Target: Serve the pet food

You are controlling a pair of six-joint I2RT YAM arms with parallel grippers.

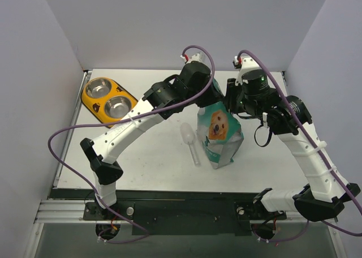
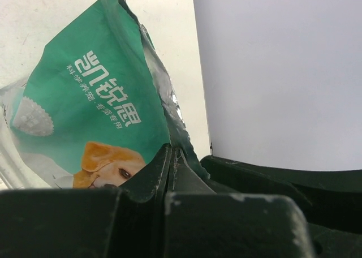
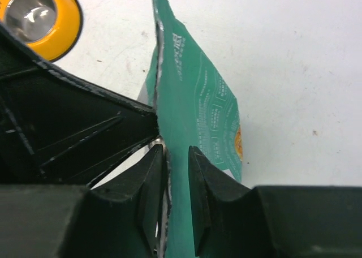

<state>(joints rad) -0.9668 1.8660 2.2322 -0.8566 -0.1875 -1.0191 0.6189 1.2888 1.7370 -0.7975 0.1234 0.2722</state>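
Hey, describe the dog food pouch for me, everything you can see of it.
The pouch is a glossy teal-and-white plastic bag with a golden retriever face and white Chinese lettering on its front. Its top is torn open and shows a silvery foil lining. It stands roughly upright on the white table, just right of the clear scoop. The left end effector is shut on its top edge. The right end effector straddles the top too, jaws slightly apart. What's inside is hidden.

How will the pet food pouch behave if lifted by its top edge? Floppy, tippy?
Probably floppy: the pet food pouch is thin film, its rim crinkled where the left gripper pinches it. Tall and narrow, so a side push may well tip it.
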